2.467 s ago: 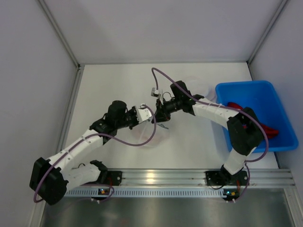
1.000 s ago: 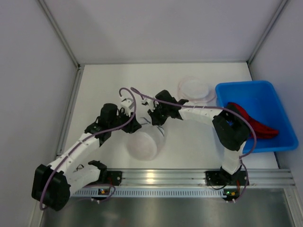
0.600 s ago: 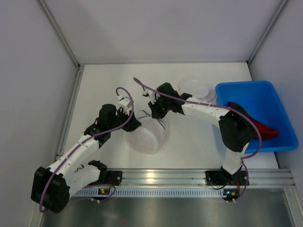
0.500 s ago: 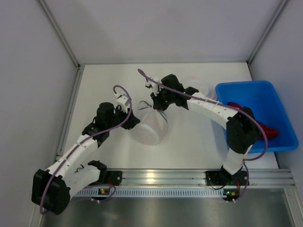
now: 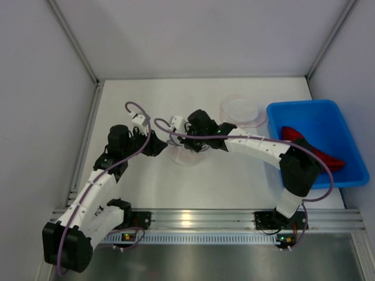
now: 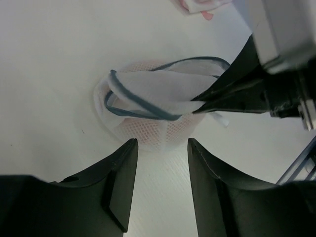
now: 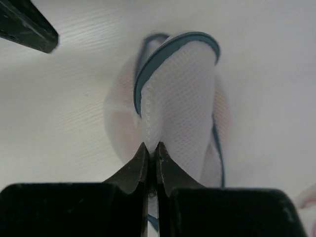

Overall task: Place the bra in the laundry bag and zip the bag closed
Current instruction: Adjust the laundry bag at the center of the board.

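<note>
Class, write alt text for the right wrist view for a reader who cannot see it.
The right gripper is pinched shut on a fold of the white mesh laundry bag, whose blue zip edge loops above it. The bag lies on a white table; another arm's black fingertip shows top left.

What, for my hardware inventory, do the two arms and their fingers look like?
The left arm and right arm have white link shells, black joints and black tapered fingers. A purple cable loops along each, and both bases sit on a silver rail.
</note>
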